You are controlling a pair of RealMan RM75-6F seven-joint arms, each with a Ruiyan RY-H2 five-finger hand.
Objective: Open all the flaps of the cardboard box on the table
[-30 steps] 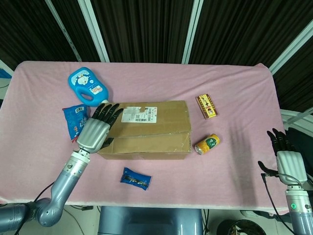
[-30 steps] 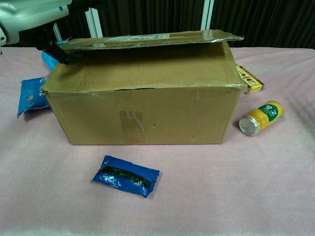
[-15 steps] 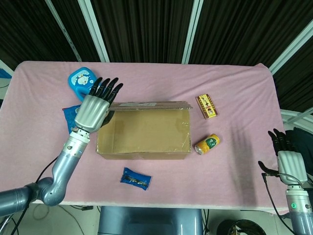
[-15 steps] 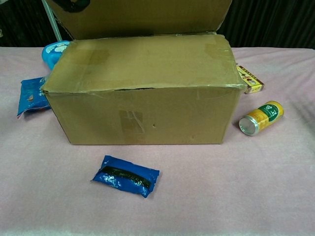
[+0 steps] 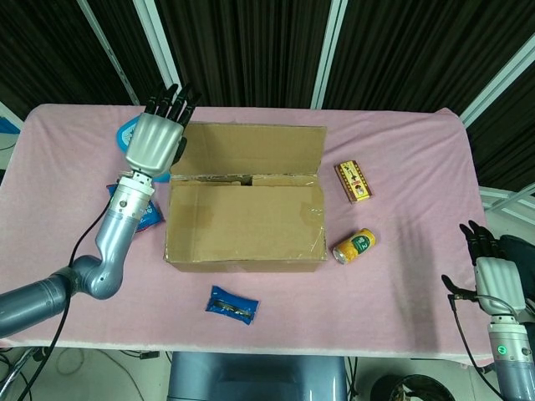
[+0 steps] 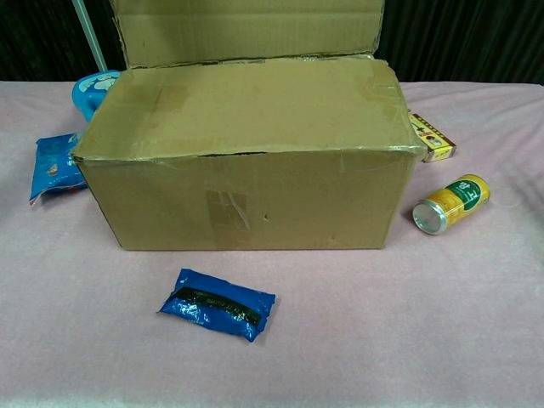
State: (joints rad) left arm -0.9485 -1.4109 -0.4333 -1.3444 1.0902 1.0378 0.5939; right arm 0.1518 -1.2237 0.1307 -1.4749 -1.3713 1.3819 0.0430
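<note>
Left hand: my left hand (image 5: pixel 156 142) is flat, fingers straight, grasping nothing; it rests against the left end of the far flap (image 5: pixel 249 149), propping it open.
Cardboard box: the cardboard box (image 5: pixel 245 222) sits mid-bench on the pink bench (image 5: pixel 401 150); the near flap (image 6: pixel 246 102) lies shut across the top, so I judge it comes next.
Right hand: my right hand (image 5: pixel 495 274) waits low at the bench's right edge, fingers straight, empty, well apart from the box.

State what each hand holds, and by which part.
Left hand rests against the raised far flap at its left edge; it holds nothing. Right hand holds nothing.
</note>
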